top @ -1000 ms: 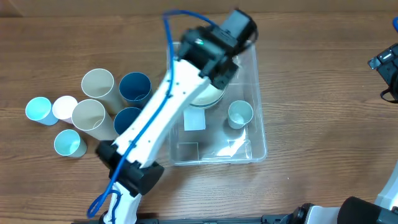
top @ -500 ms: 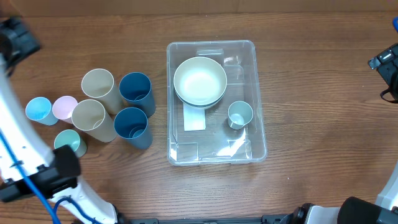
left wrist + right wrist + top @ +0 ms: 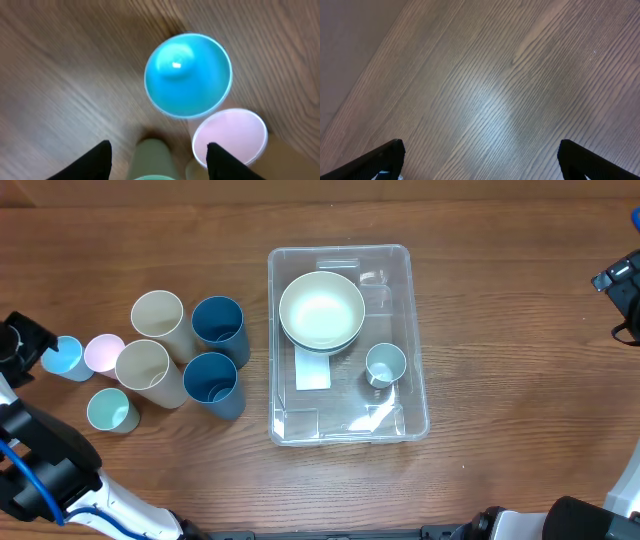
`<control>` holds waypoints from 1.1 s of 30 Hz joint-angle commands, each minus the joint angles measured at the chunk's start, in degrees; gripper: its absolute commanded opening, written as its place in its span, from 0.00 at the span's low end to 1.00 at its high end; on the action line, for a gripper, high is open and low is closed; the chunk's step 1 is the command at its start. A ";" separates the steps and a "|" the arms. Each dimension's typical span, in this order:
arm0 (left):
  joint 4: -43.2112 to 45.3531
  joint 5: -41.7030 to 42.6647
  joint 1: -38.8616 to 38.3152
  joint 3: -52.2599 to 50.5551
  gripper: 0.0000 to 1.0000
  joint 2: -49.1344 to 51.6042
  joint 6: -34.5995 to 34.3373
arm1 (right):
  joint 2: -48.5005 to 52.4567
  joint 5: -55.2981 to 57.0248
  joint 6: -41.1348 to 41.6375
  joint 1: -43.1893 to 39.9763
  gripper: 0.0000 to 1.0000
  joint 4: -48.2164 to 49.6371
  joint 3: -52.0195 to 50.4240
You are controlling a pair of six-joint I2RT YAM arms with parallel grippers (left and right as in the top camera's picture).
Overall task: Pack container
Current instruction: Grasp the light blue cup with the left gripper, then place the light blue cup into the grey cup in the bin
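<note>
Right, you're mid-pack: the container (image 3: 420, 330) sits at the centre of the table (image 3: 520, 470). It already holds the cream bowl (image 3: 321, 310) toward its 12 o'clock end, with the white label (image 3: 312, 375) showing at the bowl's 6 o'clock. There's also 1 pale teal cup (image 3: 385, 365) in there, at the bowl's 4 o'clock. 7 cups wait outside, all off at 9 o'clock of the bin.

Your left gripper (image 3: 157, 147) is out toward the table's 9 o'clock side, jaws apart and holding nothing. It looks down on the light blue cup (image 3: 188, 75), with the pink cup (image 3: 230, 137) right against it or just beside. I read this as the reach for the next cup, most likely that blue one. What it calls for: centre over the rim, straddle the wall, close, lift straight up.

Mind the crowding. Seen from overhead, pink sits tight at the blue cup's 3 o'clock and the mint cup (image 3: 110, 410) is near at 5 o'clock. The 2 beige cups (image 3: 143, 365) and 2 dark blue cups (image 3: 211, 378) stand between you and the bin, so carry high over them. Bare wood lies at 12 and 6 o'clock of the blue cup. Inside the bin, the free floor is the 6 o'clock end.

Your right gripper (image 3: 480, 145) hangs over bare wood at the 3 o'clock side, jaws spread wide and empty, well apart from everything.
</note>
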 commanded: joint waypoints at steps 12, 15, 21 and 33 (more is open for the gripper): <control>19.67 -0.92 0.52 -17.44 0.55 -0.79 0.17 | -0.02 -0.04 0.07 0.11 1.00 0.26 0.02; 22.23 -1.81 0.61 -20.13 0.45 -0.76 0.07 | -0.02 -0.04 0.07 0.11 1.00 0.26 0.02; 23.50 -3.74 1.51 -22.23 0.07 -0.92 -4.90 | -0.02 -0.04 0.07 0.11 1.00 0.24 0.02; 6.47 11.85 5.38 0.68 0.04 -12.09 -2.91 | -0.02 -0.04 0.07 0.11 1.00 0.24 0.02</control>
